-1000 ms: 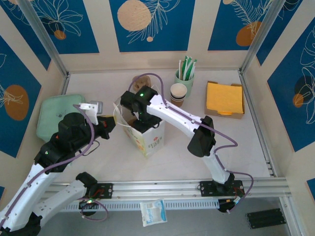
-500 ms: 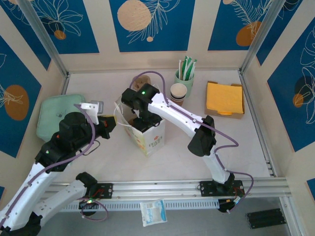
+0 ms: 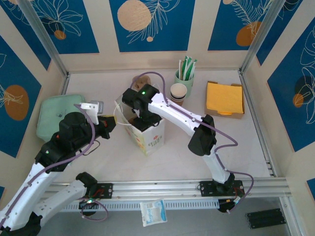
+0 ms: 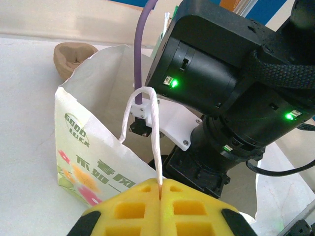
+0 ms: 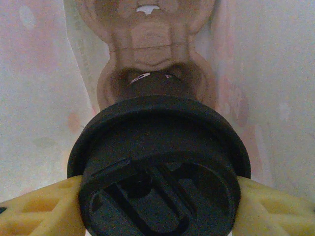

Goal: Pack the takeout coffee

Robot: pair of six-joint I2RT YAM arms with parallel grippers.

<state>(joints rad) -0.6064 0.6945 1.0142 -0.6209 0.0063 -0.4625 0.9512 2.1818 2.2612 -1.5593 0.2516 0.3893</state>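
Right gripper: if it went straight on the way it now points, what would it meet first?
Holding the takeout coffee, the right gripper points down into the paper bag. First in line is the pulp carrier at its bottom; the cup would probably reach it before the fingers, though depth is unclear.

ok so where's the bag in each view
top external: bag near centre, right arm in its mouth
left wrist: bag in the left half, printed side showing, handle pinched in left fingers
right wrist: its pale inner walls around the cup held by right fingers
shared landmark: right arm at the bag's mouth, top and left wrist views
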